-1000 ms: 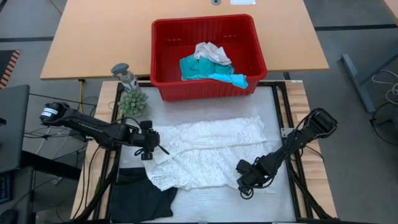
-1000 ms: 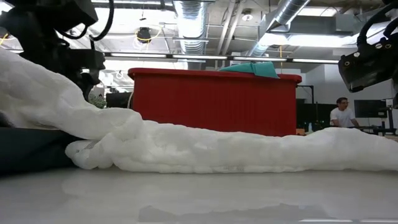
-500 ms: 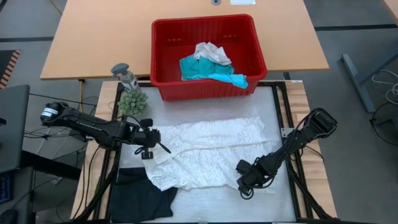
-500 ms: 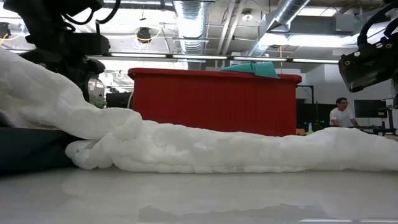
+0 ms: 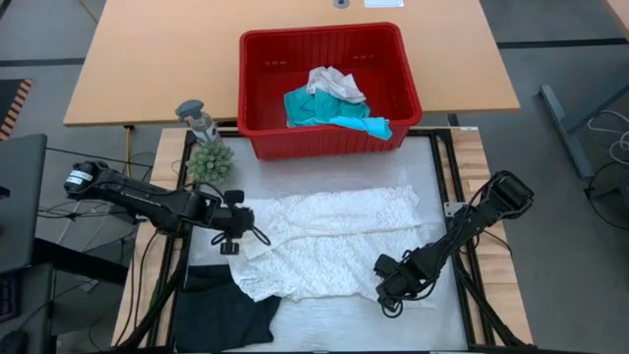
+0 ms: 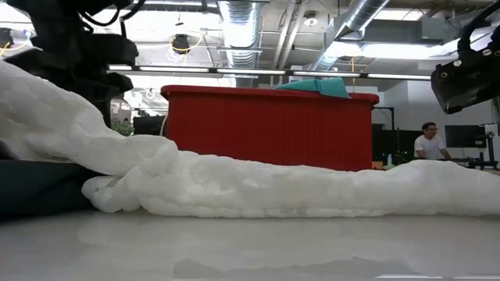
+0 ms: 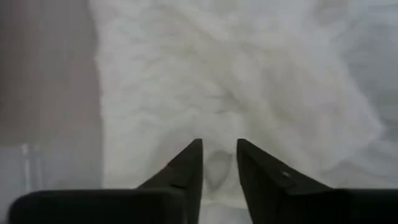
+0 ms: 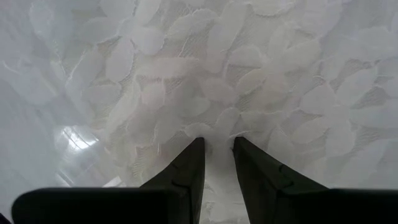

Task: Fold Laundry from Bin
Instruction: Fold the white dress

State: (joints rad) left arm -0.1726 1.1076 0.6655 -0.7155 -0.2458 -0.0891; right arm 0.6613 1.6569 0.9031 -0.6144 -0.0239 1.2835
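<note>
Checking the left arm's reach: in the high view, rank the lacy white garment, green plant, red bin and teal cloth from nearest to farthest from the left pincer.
1. Lacy white garment, at the left pincer.
2. Green plant, behind it.
3. Red bin, farther back.
4. Teal cloth, inside the bin.

Four garments (image 5: 329,241), one bin (image 5: 257,93).

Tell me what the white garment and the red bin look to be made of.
White garment: soft lacy fabric, matte, semi-sheer; a leaf-like openwork pattern shows up close. Red bin: probably molded plastic, smooth with a slight sheen, uniform colour, thick rim.
</note>
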